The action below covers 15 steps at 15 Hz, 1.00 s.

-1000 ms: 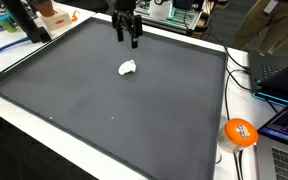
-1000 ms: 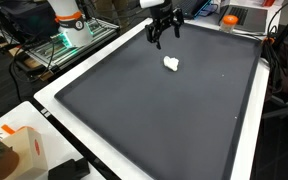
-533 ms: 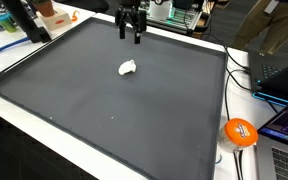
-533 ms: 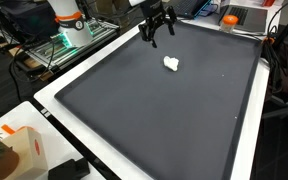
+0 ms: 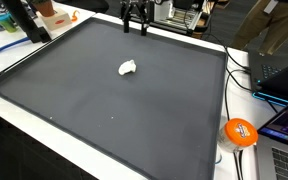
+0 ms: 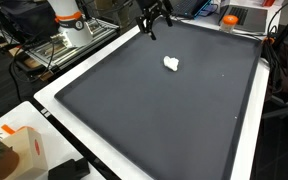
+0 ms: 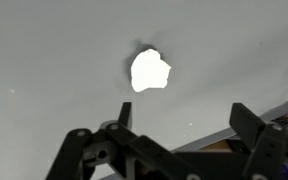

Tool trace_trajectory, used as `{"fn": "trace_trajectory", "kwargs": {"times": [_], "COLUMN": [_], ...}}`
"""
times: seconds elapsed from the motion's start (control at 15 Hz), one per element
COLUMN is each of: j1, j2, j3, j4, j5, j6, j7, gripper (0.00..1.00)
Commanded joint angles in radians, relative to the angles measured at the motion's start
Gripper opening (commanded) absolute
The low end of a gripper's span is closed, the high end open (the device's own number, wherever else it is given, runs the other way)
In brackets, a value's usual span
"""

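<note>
Hand (image 5: 135, 28): spread wide, 2 fingers apart, pinching nothing, above the far edge of the dark mat (image 5: 114, 115).
White lump (image 5: 128, 68): lying on the mat, nearer than the hand, well apart from it.
Orange round object (image 5: 240, 131): off the mat, near right.

Bright, even room light; the dark grey mat (image 5: 114, 100) shows barely any shadow. Wrist view: small white crumpled lump (image 7: 150, 71) overexposed, black tool (image 7: 164, 140) at six o'clock blurred.
</note>
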Motion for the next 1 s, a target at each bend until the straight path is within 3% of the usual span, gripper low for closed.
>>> {"fn": "trace_trajectory", "kwargs": {"times": [0.0, 0.27, 0.33, 0.47, 0.6, 0.73, 0.93], "j1": [0.004, -0.010, -0.040, -0.076, -0.137, -0.172, -0.357], "j2": [-0.012, -0.023, -0.029, -0.075, -0.100, -0.092, -0.098], "j3": [0.000, -0.007, -0.026, -0.066, -0.085, -0.061, 0.137], "j4": [-0.008, -0.011, -0.024, -0.012, 0.029, 0.072, 0.100], "j5": [0.013, -0.008, -0.126, -0.215, -0.371, -0.533, -0.790], "j6": [-0.013, -0.057, -0.087, -0.272, -0.416, -0.438, -0.485], "j7": [-0.011, 0.004, 0.071, 0.088, 0.187, 0.321, 0.560], "gripper": [1.00, 1.00, 1.00, 1.00, 1.00, 1.00, 1.00]}}
